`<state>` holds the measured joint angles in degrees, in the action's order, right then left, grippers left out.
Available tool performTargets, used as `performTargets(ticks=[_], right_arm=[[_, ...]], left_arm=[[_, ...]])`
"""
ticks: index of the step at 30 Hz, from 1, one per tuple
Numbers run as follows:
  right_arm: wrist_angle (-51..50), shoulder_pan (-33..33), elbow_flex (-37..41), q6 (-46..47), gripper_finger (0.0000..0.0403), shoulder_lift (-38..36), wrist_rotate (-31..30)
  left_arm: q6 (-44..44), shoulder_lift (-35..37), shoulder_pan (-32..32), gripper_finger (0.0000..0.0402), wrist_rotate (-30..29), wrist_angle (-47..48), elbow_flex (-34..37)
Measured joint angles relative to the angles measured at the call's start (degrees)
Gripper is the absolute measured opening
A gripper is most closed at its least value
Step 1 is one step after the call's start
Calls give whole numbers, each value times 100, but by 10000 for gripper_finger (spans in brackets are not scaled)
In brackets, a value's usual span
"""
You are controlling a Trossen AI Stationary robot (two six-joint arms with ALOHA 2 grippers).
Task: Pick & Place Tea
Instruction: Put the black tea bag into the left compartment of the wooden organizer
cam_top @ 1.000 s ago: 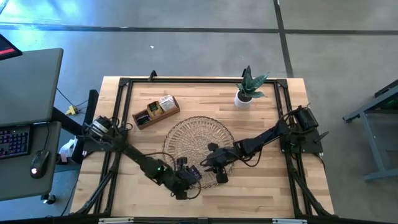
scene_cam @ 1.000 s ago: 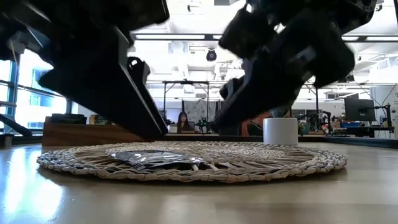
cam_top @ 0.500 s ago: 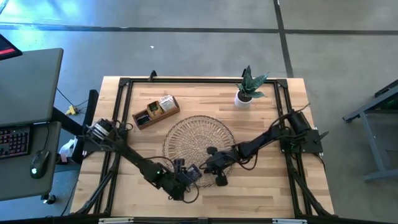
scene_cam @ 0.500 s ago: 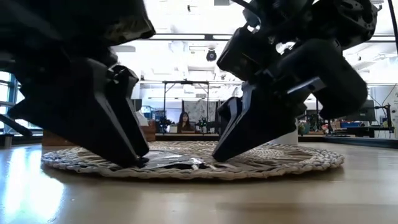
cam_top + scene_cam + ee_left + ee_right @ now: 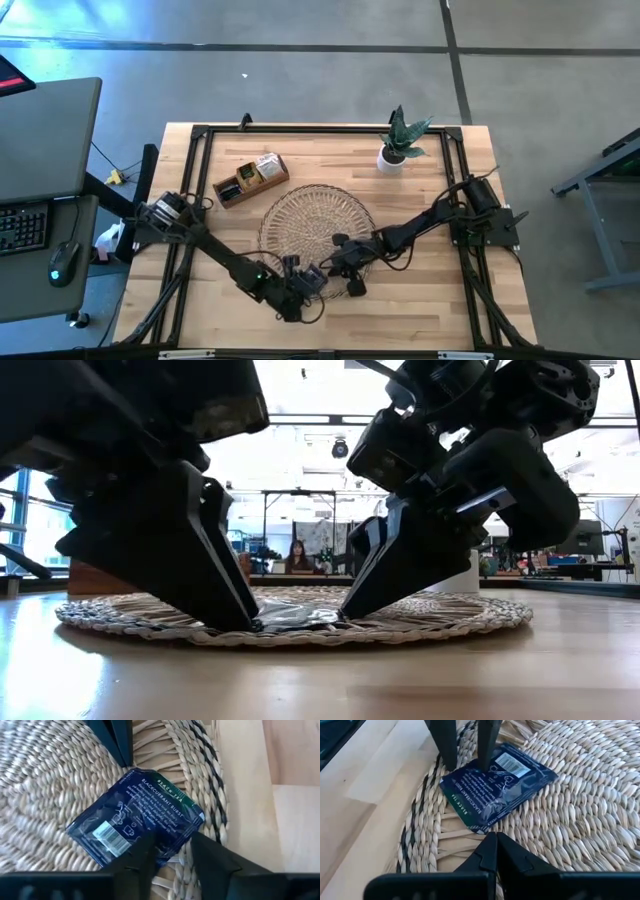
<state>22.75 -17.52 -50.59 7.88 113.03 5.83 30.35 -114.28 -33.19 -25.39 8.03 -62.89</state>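
A light wooden table (image 5: 430, 300) stands on a grey floor, with an office room visible beyond it in the low view. At far left, one wooden box (image 5: 250, 179) with compartments lies near the table's rear. One round woven tray (image 5: 320, 215) occupies the centre. One dark blue tea sachet (image 5: 136, 817) lies flat near the tray's front rim. The left gripper (image 5: 303, 284), jaws apart, straddles one edge of the sachet without clamping it. The right gripper (image 5: 343, 266), jaws clenched together and empty, rests its tips at the opposite edge. One potted plant (image 5: 402, 138) stands at rear right.
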Motion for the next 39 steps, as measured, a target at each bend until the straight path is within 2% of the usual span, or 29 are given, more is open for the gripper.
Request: performTargets(ticks=[3, 7, 10, 17, 22, 33, 39], right_arm=[[121, -2, 6, -25, 1, 13, 159], [498, -18, 24, -113, 2, 42, 673], [719, -22, 19, -181, 2, 37, 830], [814, -17, 17, -192, 2, 37, 721], [850, -24, 15, -196, 2, 27, 393], [1400, -17, 8, -345, 2, 20, -3], [1350, -11, 6, -343, 2, 17, -133]], left_arm=[[-5, -13, 119, 80, 136, -144, 5], [-13, -26, 271, 28, 86, -371, 19], [-11, -12, 315, 5, 2, -498, 22], [-7, 120, 298, 8, -45, -455, 5], [-11, 136, 298, 8, 85, -240, -288], [300, 142, 282, 9, -81, 1378, -1230], [992, 151, 285, 9, -103, 1836, -1414]])
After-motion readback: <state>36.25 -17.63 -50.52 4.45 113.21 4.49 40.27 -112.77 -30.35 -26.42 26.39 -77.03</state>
